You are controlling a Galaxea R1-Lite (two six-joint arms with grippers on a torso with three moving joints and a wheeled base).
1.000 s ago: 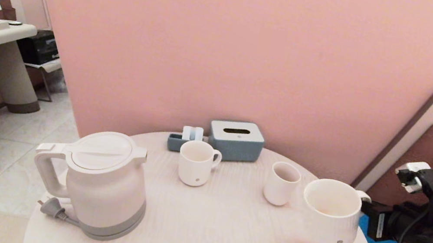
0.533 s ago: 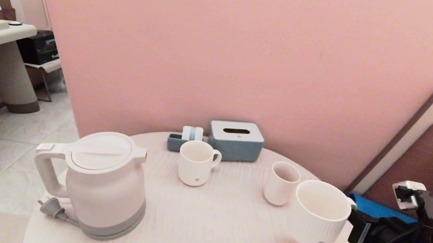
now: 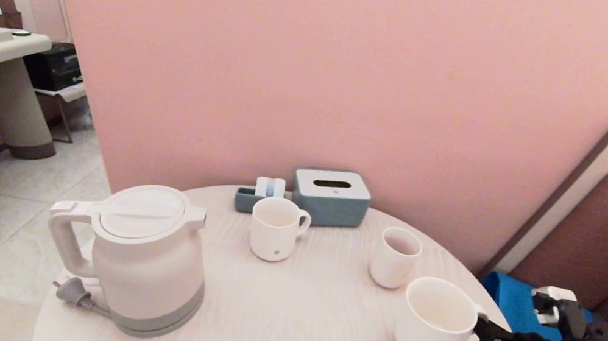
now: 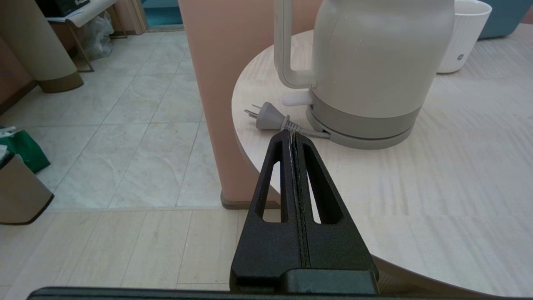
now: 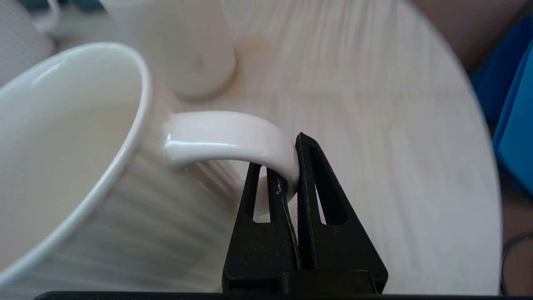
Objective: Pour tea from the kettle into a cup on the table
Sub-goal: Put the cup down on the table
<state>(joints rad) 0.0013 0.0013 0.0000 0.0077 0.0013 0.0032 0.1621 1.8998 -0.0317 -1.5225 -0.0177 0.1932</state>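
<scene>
The wide ribbed white cup (image 3: 434,325) sits low at the right side of the round pale table (image 3: 284,328); whether its base touches the top I cannot tell. My right gripper (image 3: 479,337) is shut on the cup's handle (image 5: 225,137), its fingertips (image 5: 304,166) pinching the loop's outer bend. The cup's inside looks white, and a pale beige liquid shows in it. The white kettle (image 3: 141,257) stands upright at the table's left front, lid closed and handle to the left. My left gripper (image 4: 291,134) hovers by the table edge, short of the kettle (image 4: 366,71), shut on nothing.
A narrower white mug (image 3: 274,236) and a slim white cup (image 3: 395,258) stand behind mid-table. A grey-blue tissue box (image 3: 331,197) and a small tray (image 3: 250,197) sit at the back. The kettle's plug (image 3: 70,292) lies at the left edge. Blue cloth (image 3: 516,302) lies beyond the right edge.
My right gripper has brought the cup down and a little leftward, from raised above the table's right edge to low over the tabletop. The kettle and other cups have not moved.
</scene>
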